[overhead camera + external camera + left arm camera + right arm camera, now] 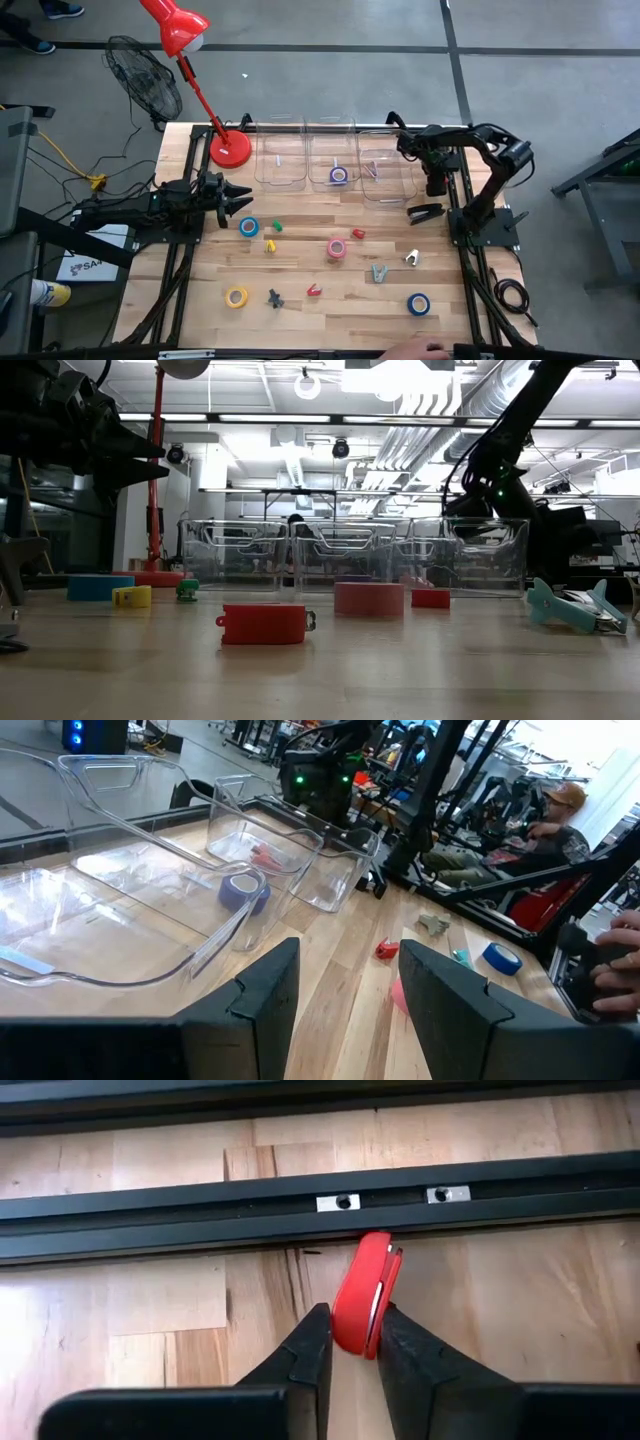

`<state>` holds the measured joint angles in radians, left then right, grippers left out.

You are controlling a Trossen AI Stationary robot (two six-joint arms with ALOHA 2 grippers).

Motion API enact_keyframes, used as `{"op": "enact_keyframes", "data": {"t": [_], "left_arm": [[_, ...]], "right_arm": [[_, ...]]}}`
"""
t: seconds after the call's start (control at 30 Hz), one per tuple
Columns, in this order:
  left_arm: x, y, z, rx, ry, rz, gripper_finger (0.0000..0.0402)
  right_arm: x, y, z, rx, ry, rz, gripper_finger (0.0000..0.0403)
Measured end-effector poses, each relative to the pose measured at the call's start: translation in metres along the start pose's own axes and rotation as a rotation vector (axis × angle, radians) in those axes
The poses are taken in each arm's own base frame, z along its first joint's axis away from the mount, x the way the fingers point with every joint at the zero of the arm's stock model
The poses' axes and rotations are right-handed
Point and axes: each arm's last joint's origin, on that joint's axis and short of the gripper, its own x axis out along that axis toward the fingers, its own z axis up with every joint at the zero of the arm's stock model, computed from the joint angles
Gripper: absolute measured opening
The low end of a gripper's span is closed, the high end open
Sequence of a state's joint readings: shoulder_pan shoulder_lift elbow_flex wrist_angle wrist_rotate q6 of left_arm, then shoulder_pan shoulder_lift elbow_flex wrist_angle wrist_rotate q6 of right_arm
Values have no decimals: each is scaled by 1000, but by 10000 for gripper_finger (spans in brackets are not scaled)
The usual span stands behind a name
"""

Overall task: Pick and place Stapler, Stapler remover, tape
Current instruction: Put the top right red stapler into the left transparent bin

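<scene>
Right gripper [352, 1342] pinching a small red plastic stapler [362, 1292], over the wooden table [120, 1310] near its far right corner, just beside the black metal rail [150, 1220]. Next, three clear plastic bins [305, 160] along the far edge, with a purple tape roll [339, 175] in the middle one. Left gripper [242, 200] spread and empty near the left edge, just beside a blue tape roll [248, 227]. Pink tape roll [337, 248] mid-table, yellow tape roll [236, 296] and second blue tape roll [418, 304] toward the near edge

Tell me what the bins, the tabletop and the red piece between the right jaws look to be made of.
Bins: clear glossy plastic, probably; the table shows through their walls and the rims catch highlights. Tabletop: pale wood in joined strips, with visible grain and seams, matte. Red stapler, pinched in the right gripper: smooth, slightly glossy shell, likely plastic, though painted metal can't be excluded.
</scene>
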<state>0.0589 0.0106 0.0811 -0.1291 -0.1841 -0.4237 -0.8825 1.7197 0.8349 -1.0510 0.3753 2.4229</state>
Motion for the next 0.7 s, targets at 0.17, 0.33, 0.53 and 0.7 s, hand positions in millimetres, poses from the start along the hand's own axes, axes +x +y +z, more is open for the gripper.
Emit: {"op": "enact_keyframes", "data": {"t": [0.17, 0.33, 0.53, 0.7], "left_arm": [[0, 0, 0, 0, 0, 0, 170], [0, 0, 0, 0, 0, 0, 170], [0, 0, 0, 0, 0, 0, 170], [0, 0, 0, 0, 0, 0, 170]], "right_arm": [[-7, 0, 7, 18, 21, 15, 55], [-17, -1, 16, 49, 75, 37, 55], [-33, -5, 29, 85, 174, 72, 55], [-48, -10, 41, 122, 286, 123, 55]]}}
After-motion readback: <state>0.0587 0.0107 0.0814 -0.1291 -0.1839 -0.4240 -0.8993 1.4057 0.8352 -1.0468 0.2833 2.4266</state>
